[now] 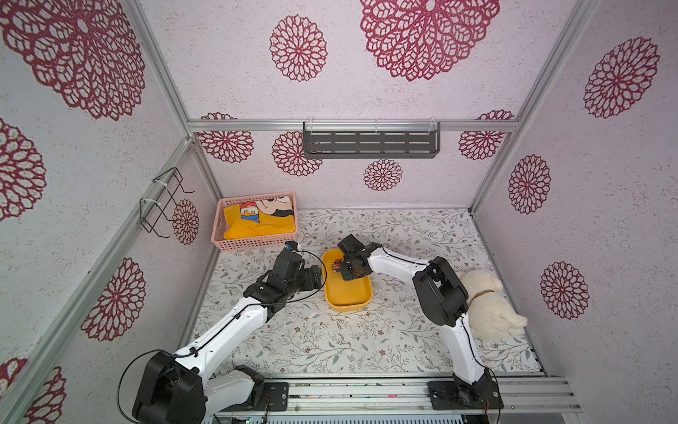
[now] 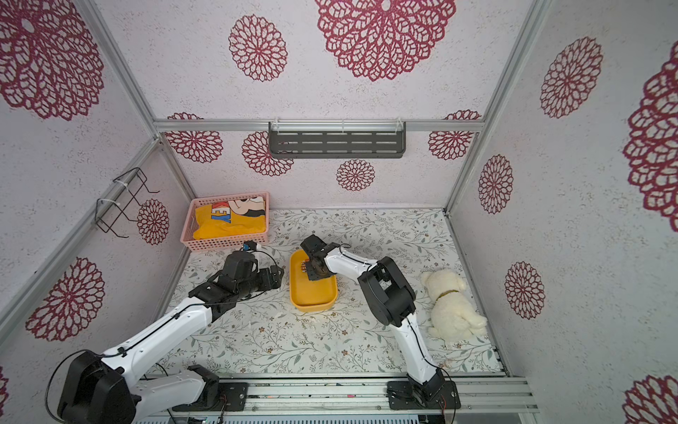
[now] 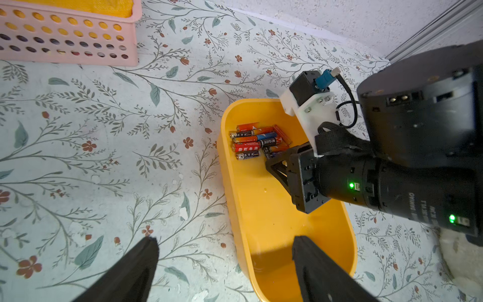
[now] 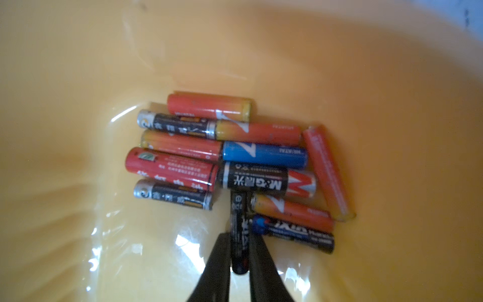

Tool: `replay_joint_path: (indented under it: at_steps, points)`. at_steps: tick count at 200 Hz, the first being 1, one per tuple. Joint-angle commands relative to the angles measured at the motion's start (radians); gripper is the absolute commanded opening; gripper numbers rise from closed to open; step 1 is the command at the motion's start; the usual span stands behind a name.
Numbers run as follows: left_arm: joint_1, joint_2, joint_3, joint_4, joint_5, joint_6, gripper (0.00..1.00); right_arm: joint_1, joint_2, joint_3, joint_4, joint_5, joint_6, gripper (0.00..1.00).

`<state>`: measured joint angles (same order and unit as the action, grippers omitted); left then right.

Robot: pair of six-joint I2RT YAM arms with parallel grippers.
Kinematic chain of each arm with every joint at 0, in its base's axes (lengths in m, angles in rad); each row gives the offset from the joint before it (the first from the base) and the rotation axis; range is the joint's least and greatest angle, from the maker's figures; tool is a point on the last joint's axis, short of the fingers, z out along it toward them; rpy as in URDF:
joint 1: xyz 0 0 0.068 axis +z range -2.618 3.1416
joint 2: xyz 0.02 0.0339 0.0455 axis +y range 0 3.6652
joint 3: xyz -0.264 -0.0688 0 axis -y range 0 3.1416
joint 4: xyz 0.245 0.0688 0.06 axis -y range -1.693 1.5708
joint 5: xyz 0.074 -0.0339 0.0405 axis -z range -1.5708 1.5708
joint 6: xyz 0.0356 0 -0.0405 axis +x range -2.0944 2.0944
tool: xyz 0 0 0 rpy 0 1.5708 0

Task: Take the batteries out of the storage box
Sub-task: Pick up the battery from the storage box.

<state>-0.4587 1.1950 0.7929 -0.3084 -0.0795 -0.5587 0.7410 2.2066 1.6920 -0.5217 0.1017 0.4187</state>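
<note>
Black battery (image 4: pixel 238 222) in right hand's (image 4: pixel 239 249) grip

The tabletop (image 1: pixel 330 341) has a pale covering printed with leafy sprigs and small red-brown flowers. Three things sit directly on it: a yellow storage box (image 1: pixel 346 293) near the middle, a pink lattice basket (image 1: pixel 253 242) in the far left corner, and a white plush dog (image 1: pixel 491 312) lying along the right edge.
</note>
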Motion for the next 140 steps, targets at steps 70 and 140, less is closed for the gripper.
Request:
replay_joint_path:
  at_steps: [70,140]
  points:
    - [0.012,0.011,0.018,-0.014,-0.016,-0.005,0.87,-0.009,-0.074,0.148,-0.109,-0.051,0.057,0.00]
    - [0.065,0.210,0.137,0.026,0.152,0.004,0.69,-0.076,-0.269,-0.003,-0.080,-0.034,0.070,0.00]
